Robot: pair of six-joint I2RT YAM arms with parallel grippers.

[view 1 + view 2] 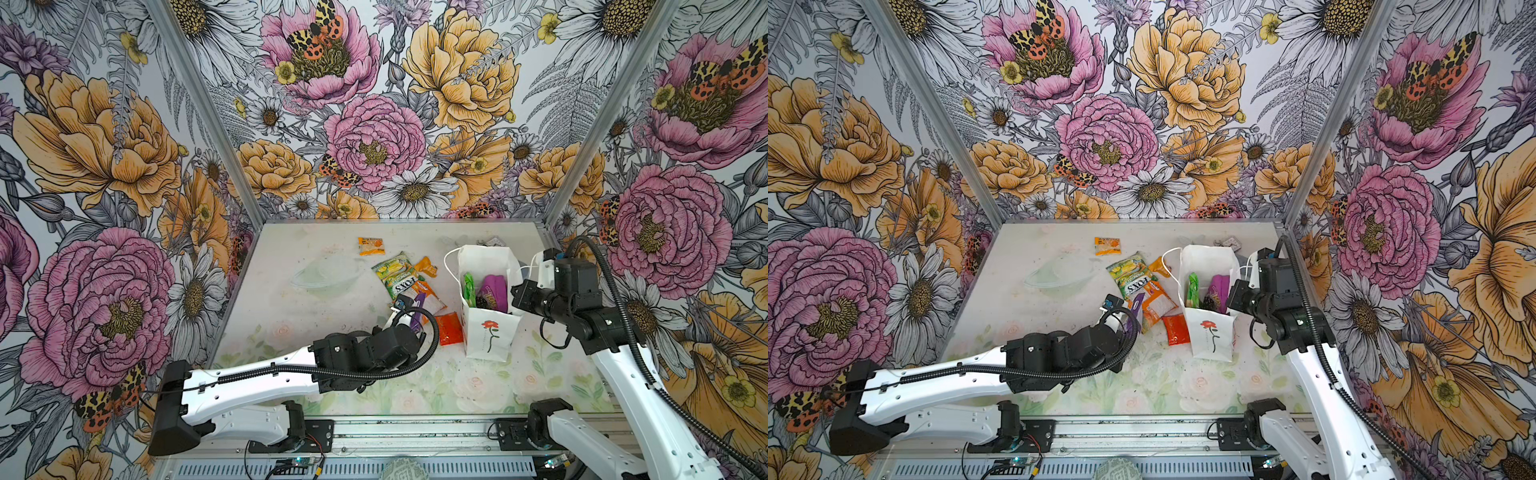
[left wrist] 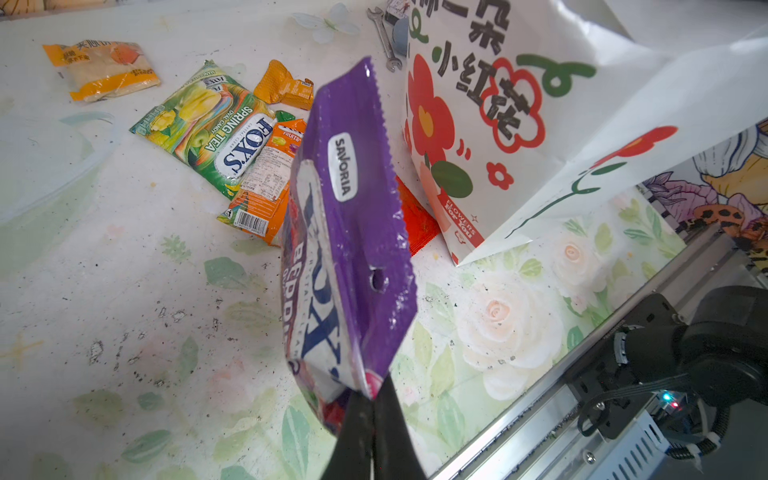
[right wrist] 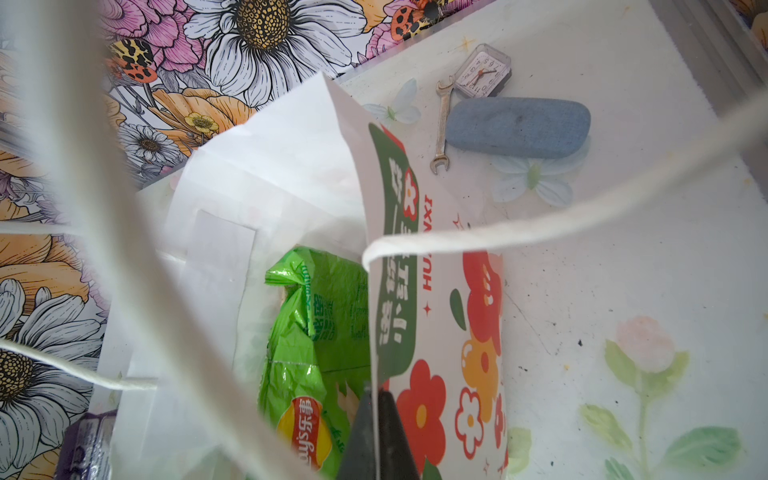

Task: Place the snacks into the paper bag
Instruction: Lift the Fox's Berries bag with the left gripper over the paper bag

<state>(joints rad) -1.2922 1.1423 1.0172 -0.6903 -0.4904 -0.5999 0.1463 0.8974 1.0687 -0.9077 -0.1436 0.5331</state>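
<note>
My left gripper [image 2: 372,399] is shut on the bottom edge of a purple FOX'S snack packet [image 2: 353,216], which hangs above the table just left of the paper bag [image 1: 490,332]. In both top views that packet [image 1: 1137,309] shows beside the left wrist. The white bag with the red rose stands upright and open. My right gripper [image 3: 376,395] is shut on its side wall at the rim. A green packet [image 3: 316,332] and a purple packet [image 1: 496,291] lie inside. A green FOX'S packet [image 1: 397,274], orange packets [image 1: 370,245] and a red packet [image 1: 451,328] lie on the table.
Behind the bag lie a small wrench [image 3: 442,124], a square clock [image 3: 482,72] and a blue-grey oblong case [image 3: 519,126]. Flowered walls close in the back and both sides. A metal rail [image 1: 415,432] runs along the front edge.
</note>
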